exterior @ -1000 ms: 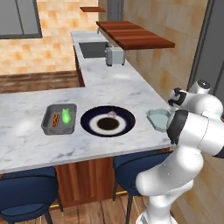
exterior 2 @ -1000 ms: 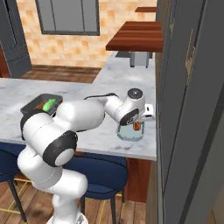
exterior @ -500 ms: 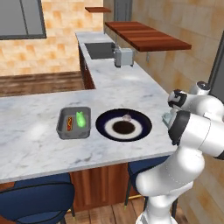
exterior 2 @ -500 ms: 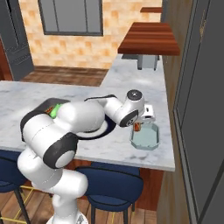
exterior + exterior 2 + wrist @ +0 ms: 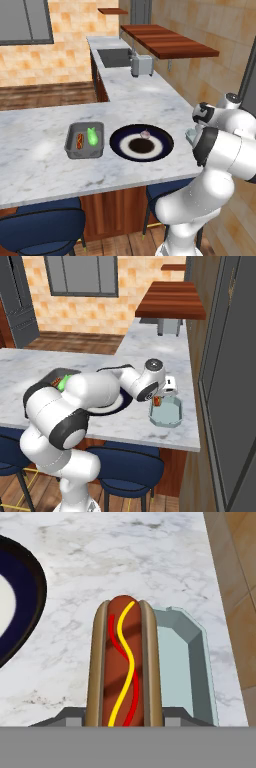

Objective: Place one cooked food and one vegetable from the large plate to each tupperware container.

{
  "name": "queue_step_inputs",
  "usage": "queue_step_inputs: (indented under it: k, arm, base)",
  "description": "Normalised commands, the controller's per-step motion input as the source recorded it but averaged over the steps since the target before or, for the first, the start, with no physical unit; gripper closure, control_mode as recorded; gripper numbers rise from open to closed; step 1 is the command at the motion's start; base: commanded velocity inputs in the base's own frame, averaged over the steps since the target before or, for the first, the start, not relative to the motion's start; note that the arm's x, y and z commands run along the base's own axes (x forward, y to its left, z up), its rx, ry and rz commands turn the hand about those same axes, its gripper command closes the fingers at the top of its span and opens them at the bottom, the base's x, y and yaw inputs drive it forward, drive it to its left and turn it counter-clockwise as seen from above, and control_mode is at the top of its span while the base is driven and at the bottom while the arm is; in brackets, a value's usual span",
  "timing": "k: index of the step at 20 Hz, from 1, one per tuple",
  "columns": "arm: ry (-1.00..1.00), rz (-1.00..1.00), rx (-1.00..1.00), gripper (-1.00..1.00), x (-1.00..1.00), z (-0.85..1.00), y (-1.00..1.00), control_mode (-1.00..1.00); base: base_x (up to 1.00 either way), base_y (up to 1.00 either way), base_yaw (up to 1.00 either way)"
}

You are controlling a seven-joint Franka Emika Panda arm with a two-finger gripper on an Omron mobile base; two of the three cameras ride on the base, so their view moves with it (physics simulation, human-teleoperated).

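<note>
A hot dog (image 5: 125,667), striped with red and yellow sauce, sits clamped between the fingers (image 5: 158,401), which are closed tight on its bun. It hangs over the pale teal-grey tub (image 5: 166,412), partly covering the left side of that tub (image 5: 186,662) in the hand view. The large plate (image 5: 141,143), dark with a white ring, lies on the marble bench (image 5: 40,150) just left of the pale tub as the left base view shows it, with one small pinkish item (image 5: 145,134) near its far rim; its curved edge (image 5: 30,607) shows in the hand view too. On the plate's other side, just beside it, is the dark grey tub (image 5: 85,140), holding a second hot dog (image 5: 79,141) and a green vegetable (image 5: 92,136) side by side. Farther along the bench from the plate stand a toaster (image 5: 141,65) and a sink (image 5: 115,57).
</note>
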Motion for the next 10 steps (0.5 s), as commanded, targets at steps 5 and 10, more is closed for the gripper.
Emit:
queue_step_inputs:
  k: [5, 10]
  arm:
    - [0.0, 0.0, 0.05, 1.0, 0.6, -0.14, 0.0, -1.0]
    - [0.0, 0.0, 0.05, 1.0, 0.91, -0.52, -0.06, -1.0]
  base:
    - [0.4, 0.0, 0.0]
    - [0.0, 0.0, 0.0]
